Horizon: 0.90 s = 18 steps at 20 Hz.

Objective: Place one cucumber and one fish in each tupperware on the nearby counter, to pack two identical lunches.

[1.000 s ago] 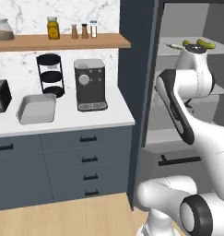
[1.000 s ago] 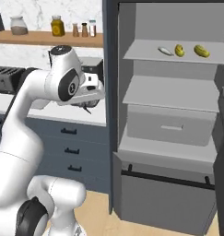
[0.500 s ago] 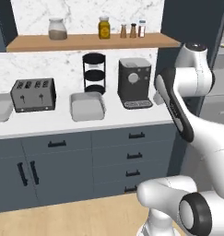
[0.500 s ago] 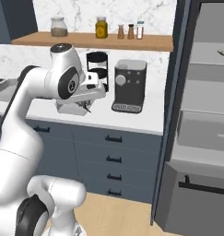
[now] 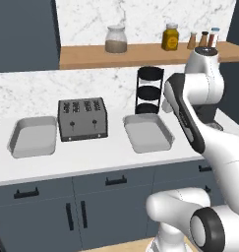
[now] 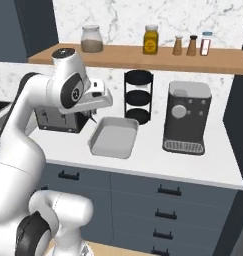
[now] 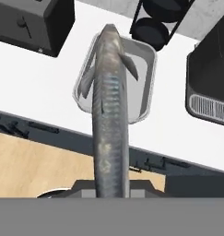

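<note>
The gripper [image 6: 95,116] is closed on one fish [image 7: 109,115]. In the hand view the fish sticks straight out from the jaws, long and thin, with its far tip pointing away from the hand.

The fish hangs in the air above the counter [image 5: 91,157]. Just past it and lower down sits the right tray [image 6: 113,137]. In the hand view the far half of the fish lies over this tray [image 7: 148,69], and its long side runs the same way as the tray's long side. So I think the next move is to go down and a little forward, then let go. There is one arm, so it does the job alone.

Now the count. There are two trays. The right tray [image 5: 146,133] is near the arm. The left tray [image 5: 33,137] is farther left, on the other side of the black toaster [image 5: 82,118]. Both trays look bare inside. There is one fish, the one held. I see no cucumber here.

Behind the right tray stands a black round rack [image 6: 138,97]. To the right is a coffee machine [image 6: 185,117]. Far up on the wooden shelf [image 6: 143,54] are two jars and three small shakers.
</note>
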### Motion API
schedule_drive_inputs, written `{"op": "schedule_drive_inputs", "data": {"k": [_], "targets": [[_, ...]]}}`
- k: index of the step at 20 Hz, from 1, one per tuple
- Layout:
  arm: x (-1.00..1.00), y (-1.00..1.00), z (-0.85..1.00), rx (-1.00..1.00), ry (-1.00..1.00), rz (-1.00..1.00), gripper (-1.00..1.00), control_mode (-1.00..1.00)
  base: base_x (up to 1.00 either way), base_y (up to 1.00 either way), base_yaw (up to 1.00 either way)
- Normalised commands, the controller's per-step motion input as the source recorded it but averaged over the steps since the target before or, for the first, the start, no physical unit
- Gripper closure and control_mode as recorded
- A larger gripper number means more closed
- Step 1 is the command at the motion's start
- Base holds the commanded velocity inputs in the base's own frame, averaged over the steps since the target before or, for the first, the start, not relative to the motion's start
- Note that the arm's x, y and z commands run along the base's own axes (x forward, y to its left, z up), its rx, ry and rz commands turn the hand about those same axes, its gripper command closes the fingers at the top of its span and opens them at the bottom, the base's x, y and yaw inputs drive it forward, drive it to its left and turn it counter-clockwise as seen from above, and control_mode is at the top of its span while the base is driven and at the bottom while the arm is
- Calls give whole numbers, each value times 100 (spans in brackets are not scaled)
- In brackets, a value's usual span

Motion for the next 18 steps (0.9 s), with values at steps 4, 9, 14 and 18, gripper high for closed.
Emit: {"op": "schedule_drive_inputs", "data": {"k": [4, 9, 14, 18], "targets": [[0, 0, 0, 0, 0, 0, 100, 100, 64, 7, -6], [11, -16, -100, 0, 0, -1, 100, -100, 0, 0, 0], [53, 4, -100, 0, -8, 0, 100, -100, 0, 0, 0], [88, 13, -94, 0, -9, 0, 100, -100, 0, 0, 0]]}}
